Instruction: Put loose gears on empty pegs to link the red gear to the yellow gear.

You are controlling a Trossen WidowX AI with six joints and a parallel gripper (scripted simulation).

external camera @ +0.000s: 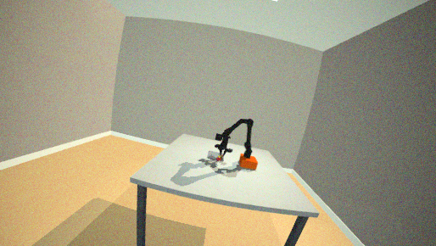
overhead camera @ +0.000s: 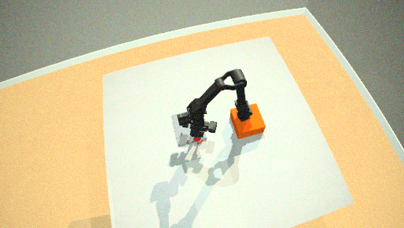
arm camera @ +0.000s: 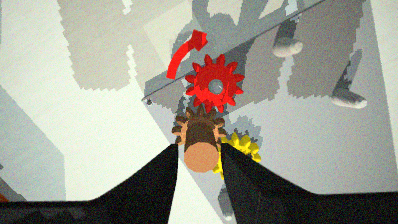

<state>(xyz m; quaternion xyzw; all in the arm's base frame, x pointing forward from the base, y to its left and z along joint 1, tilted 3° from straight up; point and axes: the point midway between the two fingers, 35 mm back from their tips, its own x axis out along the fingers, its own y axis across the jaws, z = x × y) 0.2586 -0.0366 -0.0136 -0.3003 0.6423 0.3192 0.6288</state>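
- The red gear (overhead camera: 197, 139) (external camera: 219, 159) (arm camera: 204, 91) is sitting around a peg near one edge of the grey board (overhead camera: 176, 126) (external camera: 212, 153) (arm camera: 320, 145), its teeth facing outward.
- The red arrow (arm camera: 178, 58) is curving just beside the red gear, lying on the side away from the yellow gear.
- The brown gear (arm camera: 200, 116) is standing just beside the red gear, with its tall round handle (arm camera: 202, 157) rising toward the wrist camera; whether it is sitting flat or meshing, one cannot tell.
- The gripper (overhead camera: 196, 135) (external camera: 220, 154) (arm camera: 199, 150) is hovering near the red gear, its fingers standing slightly apart around the brown handle, a narrow gap showing on each side, so it is not clamping it.
- The yellow gear (arm camera: 244, 146) is lying beyond the brown gear from the red gear, partly hidden behind a finger; its stripe is not showing.
- Two bare pegs (arm camera: 288, 47) (arm camera: 350, 99) are standing apart from the red gear, across the board.
- The black arm (overhead camera: 210, 91) (external camera: 249, 136) is arching over the tabletop (overhead camera: 137, 98) (external camera: 263, 191) from its orange base (overhead camera: 257, 123) (external camera: 250, 164), which is resting well apart from the red gear.
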